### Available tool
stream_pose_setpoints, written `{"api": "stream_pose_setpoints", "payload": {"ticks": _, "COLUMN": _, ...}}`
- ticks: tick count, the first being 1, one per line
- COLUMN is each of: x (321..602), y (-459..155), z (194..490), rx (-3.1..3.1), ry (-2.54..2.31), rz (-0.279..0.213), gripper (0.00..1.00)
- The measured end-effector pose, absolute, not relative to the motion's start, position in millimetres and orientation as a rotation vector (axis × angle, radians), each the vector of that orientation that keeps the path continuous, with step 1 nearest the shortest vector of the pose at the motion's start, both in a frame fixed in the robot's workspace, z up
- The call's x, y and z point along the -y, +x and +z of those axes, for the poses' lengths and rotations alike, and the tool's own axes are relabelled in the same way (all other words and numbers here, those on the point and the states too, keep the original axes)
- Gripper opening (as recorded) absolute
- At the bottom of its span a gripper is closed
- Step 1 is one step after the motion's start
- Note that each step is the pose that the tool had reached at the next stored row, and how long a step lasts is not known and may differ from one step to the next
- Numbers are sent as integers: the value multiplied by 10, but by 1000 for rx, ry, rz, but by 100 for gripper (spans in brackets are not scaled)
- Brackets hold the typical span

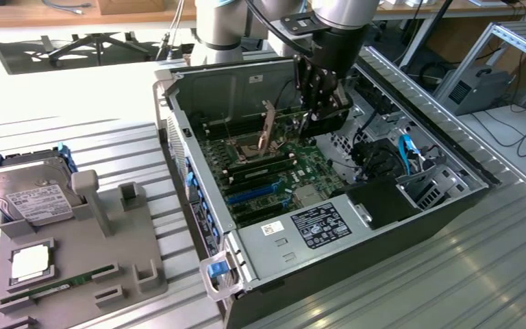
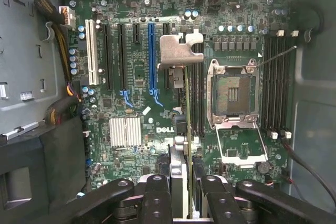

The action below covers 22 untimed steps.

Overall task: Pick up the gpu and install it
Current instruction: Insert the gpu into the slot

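From where I stood, the arm hung down into the open computer case (image 1: 409,226), which lay on its side on the counter (image 1: 492,281) so that the motherboard (image 2: 134,74) faced up. The end effector (image 1: 322,113) was pinching the gpu (image 1: 290,116) by its upper edge, with fingers (image 2: 157,195) clamped on either face. That left the card hanging edge-down, its connector side free to meet a slot. It hovered above the board, not seated, roughly over the strip between the blue slot (image 2: 152,56) and the processor socket (image 2: 233,93). Its silver bracket (image 2: 178,51) pointed at the vented rear wall, where I judged it had to line up.
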<state>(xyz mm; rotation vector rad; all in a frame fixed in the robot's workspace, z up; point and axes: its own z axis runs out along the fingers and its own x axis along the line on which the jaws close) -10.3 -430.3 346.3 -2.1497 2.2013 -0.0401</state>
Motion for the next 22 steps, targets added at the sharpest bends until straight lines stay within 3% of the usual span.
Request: {"api": "stream_pose_setpoints", "payload": {"ticks": 22, "x": 4349, "y": -167, "z": 3396, "rx": -2231, "ry": -2146, "rz": -64, "gripper": 27}}
